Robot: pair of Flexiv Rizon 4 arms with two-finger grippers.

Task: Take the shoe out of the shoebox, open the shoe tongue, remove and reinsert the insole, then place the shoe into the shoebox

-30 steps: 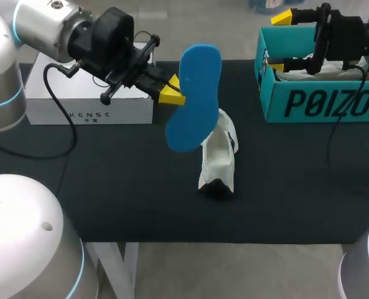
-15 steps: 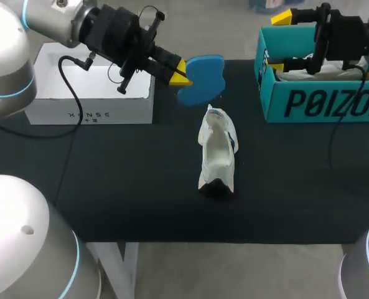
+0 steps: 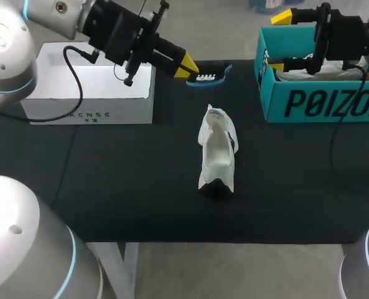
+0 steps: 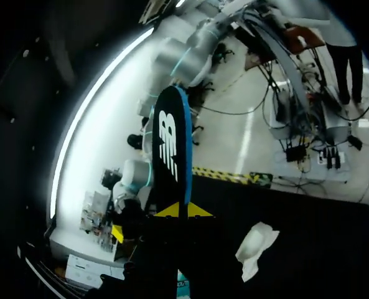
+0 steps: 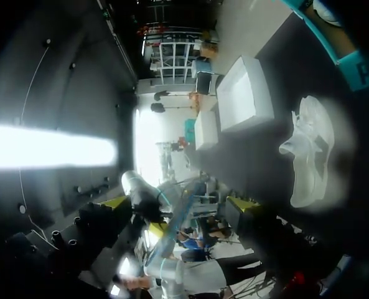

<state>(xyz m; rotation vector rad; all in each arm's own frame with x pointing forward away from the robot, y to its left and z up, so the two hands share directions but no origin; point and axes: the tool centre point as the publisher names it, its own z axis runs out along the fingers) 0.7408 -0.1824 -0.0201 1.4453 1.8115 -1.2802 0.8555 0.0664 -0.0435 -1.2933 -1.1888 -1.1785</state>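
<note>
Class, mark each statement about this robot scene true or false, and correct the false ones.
1. The left claw grips the blue insole. True.
2. The insole sits inside the white shoe. False: it is held apart from the shoe.
3. The shoe rests on the black table, outside the teal shoebox. True.
4. The right claw holds the shoe. False: it is open and empty, at the shoebox.

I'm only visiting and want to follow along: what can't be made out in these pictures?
1. Shoebox interior: head view, hidden by its wall and the right gripper.
2. Shoe toe cavity: head view, covered by its own upper; blurred in the right wrist view.
3. Insole faces: head view, edge-on in the left gripper.
</note>
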